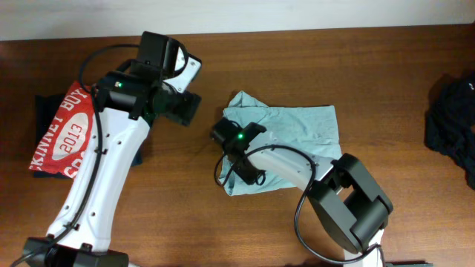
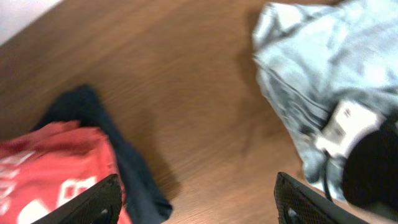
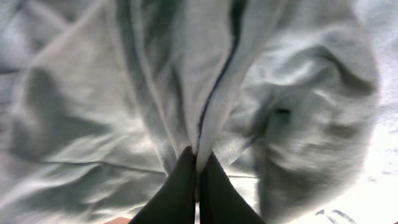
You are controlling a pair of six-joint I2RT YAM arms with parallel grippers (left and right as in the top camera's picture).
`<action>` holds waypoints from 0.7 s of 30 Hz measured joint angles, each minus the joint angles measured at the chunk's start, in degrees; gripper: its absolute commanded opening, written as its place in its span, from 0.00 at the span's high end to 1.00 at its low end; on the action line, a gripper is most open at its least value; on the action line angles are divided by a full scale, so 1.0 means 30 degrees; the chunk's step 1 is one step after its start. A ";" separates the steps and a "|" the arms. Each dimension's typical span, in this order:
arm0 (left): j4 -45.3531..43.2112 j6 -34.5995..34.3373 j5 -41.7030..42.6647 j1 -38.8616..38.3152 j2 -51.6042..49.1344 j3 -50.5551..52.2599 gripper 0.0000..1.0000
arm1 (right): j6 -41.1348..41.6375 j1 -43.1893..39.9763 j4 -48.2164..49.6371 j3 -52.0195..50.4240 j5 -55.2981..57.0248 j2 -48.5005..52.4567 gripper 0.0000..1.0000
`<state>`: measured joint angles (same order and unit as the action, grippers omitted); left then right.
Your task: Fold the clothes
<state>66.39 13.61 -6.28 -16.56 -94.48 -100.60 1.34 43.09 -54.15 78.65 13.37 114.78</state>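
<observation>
Brown wood-grain surface [image 1: 371, 67] runs under everything, and the pale grey-blue t-shirt [image 1: 297, 122] lies rumpled near its middle, not spread flat.

Closest in, the right arm's fingers [image 3: 180, 186] are pressed together on a narrow ridge of the shirt's cloth beside a dark seam line, at the shirt's left edge. That pinch looks thin. I reckon it could slip free on a pull, or carry more than one layer so the fold comes up bunched. The right arm [image 1: 289, 159] also lies across the shirt itself, elbow bent near the shirt's lower right corner and wrist turned down. A lift or drag may therefore catch fabric under its own link or cable.

Nothing pins the shirt down, so it may slide whole across the wood rather than fold.

Further off, the left arm [image 1: 111, 156] stretches up and forward. The left arm's fingers [image 2: 102, 199] are spread apart and empty, hanging over bare wood just left of the shirt.

Beyond them, well left of the shirt, sits a red t-shirt [image 1: 63, 137] on dark blue cloth [image 2: 134, 180]. A black garment [image 1: 453, 122] lies well to the shirt's right.
</observation>
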 measured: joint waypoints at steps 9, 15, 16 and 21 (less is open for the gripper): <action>-0.0066 -0.1071 -0.2310 0.0000 0.0379 -0.1719 0.20 | 0.0007 0.2310 -0.0379 0.0736 0.0036 -0.0481 0.96; -0.0058 -0.1151 -0.2565 0.0000 0.0423 -0.1727 0.20 | 0.0051 0.2798 -0.0532 0.1443 0.0036 -0.0546 0.96; -0.0058 -0.1151 -0.2572 0.0000 0.0423 -0.1727 0.20 | 0.0066 0.2798 -0.0670 0.1479 0.0029 -0.0546 0.96; -0.0058 -0.1202 -0.2572 0.0000 0.0423 -0.1727 0.20 | 0.0058 0.2798 -0.0889 0.1610 -0.0597 -0.0554 0.96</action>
<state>66.22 10.00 -14.00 -16.56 -93.21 -105.78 1.52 51.48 -56.82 83.48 11.57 113.12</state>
